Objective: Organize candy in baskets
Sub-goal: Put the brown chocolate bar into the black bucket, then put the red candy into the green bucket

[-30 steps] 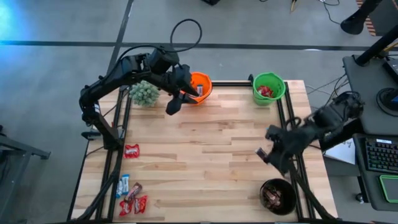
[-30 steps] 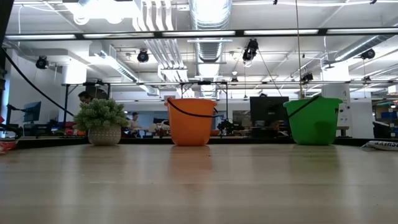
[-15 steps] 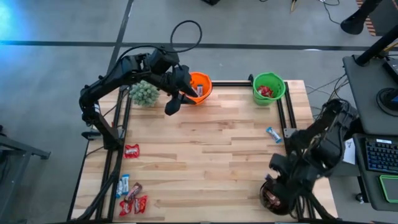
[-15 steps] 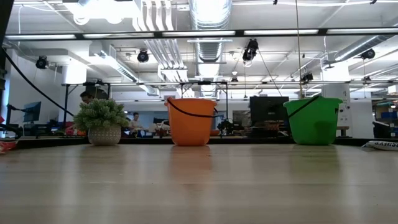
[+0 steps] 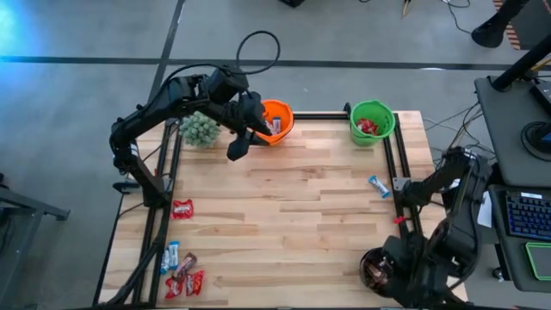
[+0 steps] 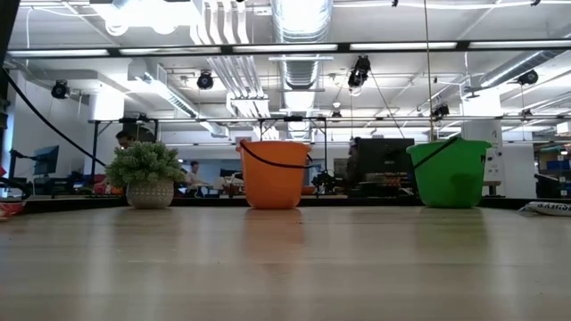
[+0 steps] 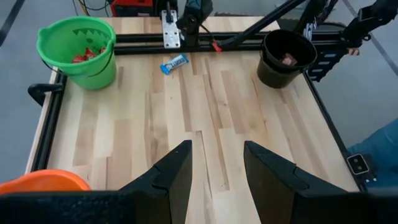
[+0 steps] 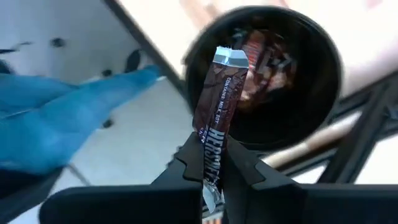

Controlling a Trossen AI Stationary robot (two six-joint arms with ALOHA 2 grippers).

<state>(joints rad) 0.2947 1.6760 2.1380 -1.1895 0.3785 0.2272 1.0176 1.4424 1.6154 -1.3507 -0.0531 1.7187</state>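
Dark-brown wrapped candy bar (image 8: 214,106): light, thin, crinkly, likely slippery. Right gripper (image 8: 210,167) jaws pinch its lower end, the bar standing above them over the black basket (image 8: 323,93); mid-length grips steadiest.

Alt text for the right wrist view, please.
The right end effector is shut on a dark brown candy bar, holding it above the black basket, which already contains brown-wrapped candy. Grey floor and something blue lie beyond the table edge.
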